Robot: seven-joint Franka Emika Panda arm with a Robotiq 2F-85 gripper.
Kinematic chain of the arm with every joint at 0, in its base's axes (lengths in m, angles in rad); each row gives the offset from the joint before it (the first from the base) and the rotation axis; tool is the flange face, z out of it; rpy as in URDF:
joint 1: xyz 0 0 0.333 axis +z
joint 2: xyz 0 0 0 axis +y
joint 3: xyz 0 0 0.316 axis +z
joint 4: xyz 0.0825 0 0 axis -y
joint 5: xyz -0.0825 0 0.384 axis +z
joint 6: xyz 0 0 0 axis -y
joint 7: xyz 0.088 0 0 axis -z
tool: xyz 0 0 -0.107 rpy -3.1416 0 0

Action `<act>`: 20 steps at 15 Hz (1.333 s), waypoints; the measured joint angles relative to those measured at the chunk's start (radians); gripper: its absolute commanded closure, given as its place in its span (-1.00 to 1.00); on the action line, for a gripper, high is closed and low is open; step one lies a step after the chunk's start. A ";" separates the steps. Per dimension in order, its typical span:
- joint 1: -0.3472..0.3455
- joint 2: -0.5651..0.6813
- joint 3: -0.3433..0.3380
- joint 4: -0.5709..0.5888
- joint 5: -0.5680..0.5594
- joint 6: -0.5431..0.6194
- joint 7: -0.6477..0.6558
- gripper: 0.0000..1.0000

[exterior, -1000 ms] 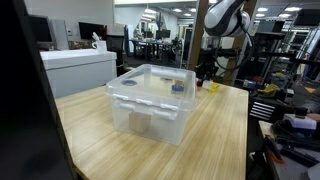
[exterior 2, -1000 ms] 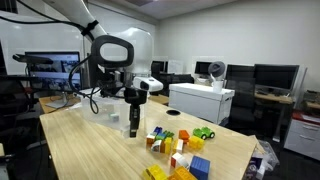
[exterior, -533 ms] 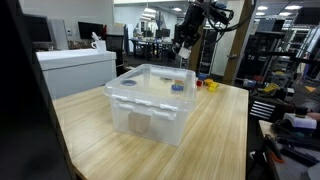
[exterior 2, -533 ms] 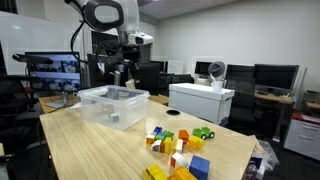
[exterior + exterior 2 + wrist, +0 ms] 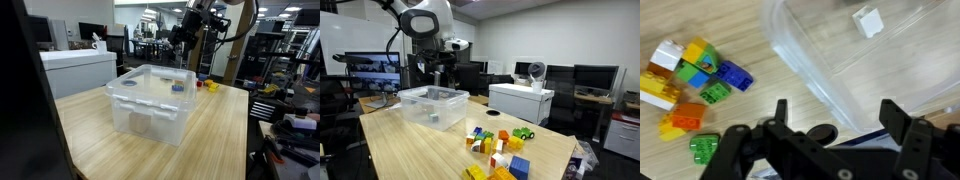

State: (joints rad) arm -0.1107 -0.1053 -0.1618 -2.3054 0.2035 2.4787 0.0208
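Height is the relation that counts at this moment. The hand hangs high over the bin, and the white block lies well below it on the bin floor. In the wrist view the block sits toward the top and a little to the right of the middle between the two fingers. So it is not straight under the hand, but somewhat ahead of it and to that side. Seen from above, the block looks nearly square, so I cannot give it a long axis. Its edges are turned a little against the line of the fingers. As far as this view shows, it touches no wall of the bin.

The hand is released: the fingers stand wide apart and nothing is between them. In both exterior views it is seen above the far part of the bin, well clear of the rim.

A pile of coloured blocks lies on the worktop outside the bin. In the wrist view it is to the left, near the bin wall but apart from it. The white block is therefore nearer to the hand's middle line than the pile is.

One second ago the hand was low, down at the side of the bin. Half a second ago it was already raised over the bin, and since then it has kept moving. One second ago the fingers stood closer together than they do now.
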 measured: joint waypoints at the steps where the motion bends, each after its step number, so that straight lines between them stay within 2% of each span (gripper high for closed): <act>1: -0.023 0.003 -0.023 -0.001 0.000 0.000 0.000 -1.00; 5: -0.142 0.074 -0.127 -0.044 -0.040 -0.002 0.012 -1.00; 7: -0.201 0.154 -0.180 -0.076 -0.110 0.008 0.095 -1.00; 12: -0.278 0.261 -0.285 -0.080 -0.134 0.072 0.213 -1.00; 14: -0.276 0.306 -0.281 -0.039 -0.126 0.112 0.251 -1.00; 20: -0.259 0.405 -0.255 0.051 -0.125 0.135 0.303 -1.00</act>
State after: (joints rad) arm -0.3696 0.3001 -0.4165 -2.2542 0.0784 2.6137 0.3240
